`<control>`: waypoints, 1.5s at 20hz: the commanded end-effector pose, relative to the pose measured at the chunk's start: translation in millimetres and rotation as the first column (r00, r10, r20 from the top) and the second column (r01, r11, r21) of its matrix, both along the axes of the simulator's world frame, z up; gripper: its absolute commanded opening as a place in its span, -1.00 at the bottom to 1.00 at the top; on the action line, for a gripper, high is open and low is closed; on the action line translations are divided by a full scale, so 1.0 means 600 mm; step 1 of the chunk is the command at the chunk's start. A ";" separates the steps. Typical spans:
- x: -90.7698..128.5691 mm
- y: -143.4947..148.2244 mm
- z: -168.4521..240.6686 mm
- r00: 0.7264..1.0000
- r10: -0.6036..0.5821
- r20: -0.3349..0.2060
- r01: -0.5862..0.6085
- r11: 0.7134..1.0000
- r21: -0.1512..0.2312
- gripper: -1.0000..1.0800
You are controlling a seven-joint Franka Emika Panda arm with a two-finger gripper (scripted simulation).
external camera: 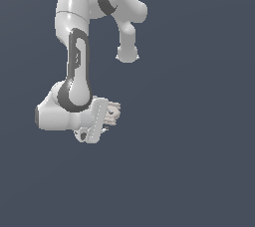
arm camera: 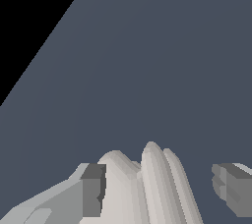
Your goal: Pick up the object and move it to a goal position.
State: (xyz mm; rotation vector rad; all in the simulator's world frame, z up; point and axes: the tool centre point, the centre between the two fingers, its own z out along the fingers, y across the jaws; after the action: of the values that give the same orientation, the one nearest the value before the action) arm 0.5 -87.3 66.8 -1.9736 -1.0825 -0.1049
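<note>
The object is a small pale beige lump with rounded ridged lobes. In the exterior view it sits at the tip of the white hand, left of centre. My gripper is tilted well over to one side, with the object between its fingers. The wrist view shows the object filling the space between the two grey fingertips of my gripper. One fingertip presses against its side. The other fingertip stands close beside it with a thin strip of background showing. The object's lobes reach past the fingertips.
A plain dark blue-grey surface fills both views. The white-and-grey arm folds over the upper left of the exterior view. A black area lies beyond the surface's edge in the wrist view.
</note>
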 end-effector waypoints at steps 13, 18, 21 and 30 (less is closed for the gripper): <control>-0.004 -0.001 -0.006 1.000 0.013 0.027 -0.014 0.999 0.046 0.62; -0.012 0.018 -0.021 0.999 0.014 0.029 -0.015 0.999 0.048 0.62; -0.016 0.026 -0.027 0.999 0.014 0.029 -0.016 0.999 0.048 0.62; -0.015 0.029 -0.030 0.999 0.015 0.030 -0.016 0.999 0.050 -1.00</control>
State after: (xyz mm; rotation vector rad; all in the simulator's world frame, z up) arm -8.1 -68.9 50.1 -1.9233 -1.1055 -0.1529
